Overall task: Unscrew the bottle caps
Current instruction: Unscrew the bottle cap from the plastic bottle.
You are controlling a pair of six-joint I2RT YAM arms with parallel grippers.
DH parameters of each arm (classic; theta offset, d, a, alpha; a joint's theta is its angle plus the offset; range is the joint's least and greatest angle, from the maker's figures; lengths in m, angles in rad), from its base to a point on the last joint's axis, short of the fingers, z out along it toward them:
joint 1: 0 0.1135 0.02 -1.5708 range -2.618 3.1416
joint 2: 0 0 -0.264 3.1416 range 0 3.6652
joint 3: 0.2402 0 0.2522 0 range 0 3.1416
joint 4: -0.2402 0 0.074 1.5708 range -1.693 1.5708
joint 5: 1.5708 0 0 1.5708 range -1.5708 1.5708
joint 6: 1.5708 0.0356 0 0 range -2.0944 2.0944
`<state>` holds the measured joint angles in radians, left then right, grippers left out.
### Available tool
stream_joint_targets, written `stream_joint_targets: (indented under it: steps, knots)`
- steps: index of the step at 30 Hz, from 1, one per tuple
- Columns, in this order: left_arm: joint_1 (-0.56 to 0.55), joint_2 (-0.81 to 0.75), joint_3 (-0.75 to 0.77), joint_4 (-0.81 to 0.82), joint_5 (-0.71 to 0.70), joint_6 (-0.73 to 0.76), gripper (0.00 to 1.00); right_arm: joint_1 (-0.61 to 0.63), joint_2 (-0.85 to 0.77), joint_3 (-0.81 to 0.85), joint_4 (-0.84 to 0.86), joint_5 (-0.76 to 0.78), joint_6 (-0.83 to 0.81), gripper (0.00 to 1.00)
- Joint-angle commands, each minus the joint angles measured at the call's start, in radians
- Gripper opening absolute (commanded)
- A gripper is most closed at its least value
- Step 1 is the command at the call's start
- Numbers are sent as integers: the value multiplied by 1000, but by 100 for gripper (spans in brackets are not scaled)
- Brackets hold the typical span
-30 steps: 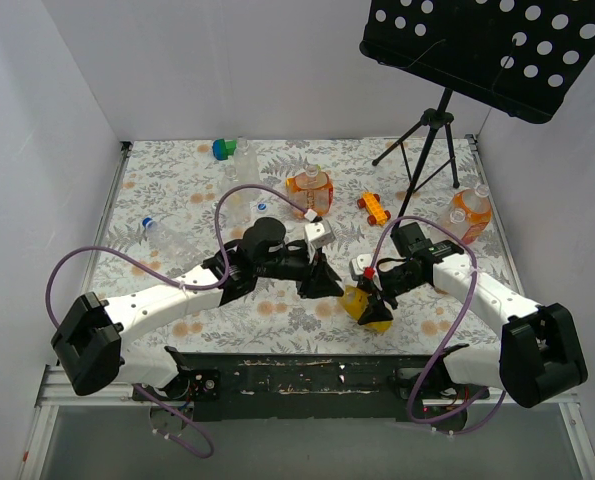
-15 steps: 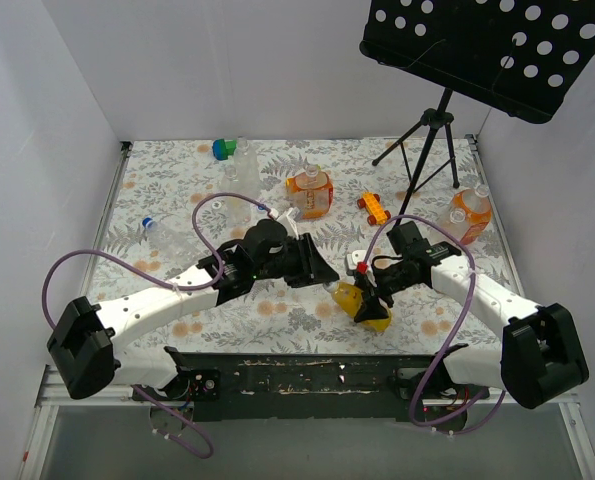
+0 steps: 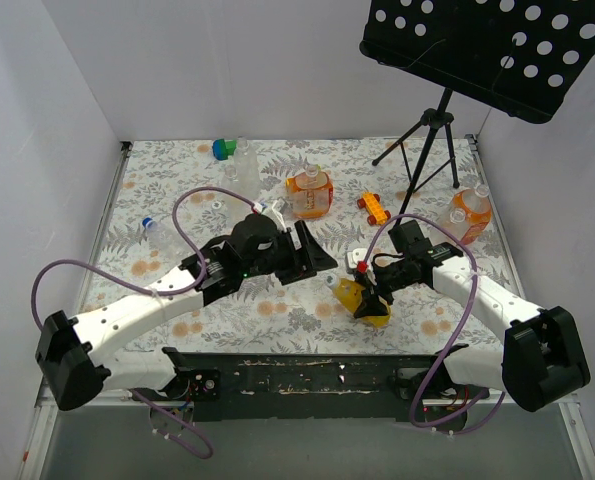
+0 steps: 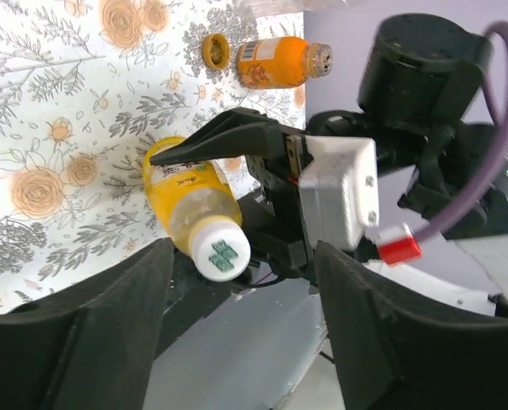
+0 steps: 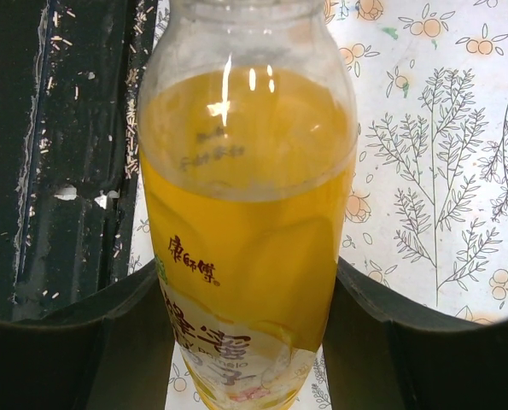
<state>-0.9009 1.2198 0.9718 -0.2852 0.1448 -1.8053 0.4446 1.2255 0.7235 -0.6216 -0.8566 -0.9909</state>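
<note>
Near edge of table (image 3: 277, 312): right gripper (image 3: 373, 300) clamped on the yellow bottle (image 5: 247, 222), one finger on each side of its body. Bottle is clear plastic, mostly full of cloudy yellow liquid, with an air gap toward the shoulder and a printed label on the lower part. It sits tilted, and I cannot tell whether it rests on the table. The cap (image 4: 220, 254), white with a green mark on top, is seated on the neck and faces the left wrist camera.

Just beyond: left gripper (image 3: 320, 260) has its jaws spread and holds nothing; it is near the cap but apart from it.

Mid-table: squat orange bottle (image 3: 310, 193) upright, orange toy car (image 3: 373, 207) beside it.

Right side: another orange bottle (image 3: 470, 213) upright.

Left side: clear bottle (image 3: 165, 235) lying down.

Far edge: slim clear bottle (image 3: 245, 160) next to a green-and-blue block (image 3: 223, 149).
</note>
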Motion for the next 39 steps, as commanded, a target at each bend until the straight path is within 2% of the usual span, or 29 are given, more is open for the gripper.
stream_joint_targets:
  steps: [1, 4, 6, 12, 17, 33, 39]
  knots:
    - [-1, -132, 13, -48, -21, 294, 76, -6, -4, 4, 3, 14, -12, 10]
    - [0, -222, -50, -11, 87, 568, 98, -6, -9, 7, -23, -1, -46, 10]
    - [2, -279, -85, -3, 156, 718, 98, -6, -12, 8, -41, -10, -72, 10]
    - [2, -319, -108, -20, 307, 1084, 98, -4, -6, 20, -89, -12, -127, 10]
    - [2, -327, -143, 23, 383, 1325, 98, -6, -6, 31, -96, 28, -123, 10]
    - [-1, -103, -32, 32, 498, 1540, 98, 2, -9, 39, -92, 37, -100, 10]
    - [-12, 16, 31, 38, 493, 1534, 90, 6, -11, 36, -89, 39, -98, 10]
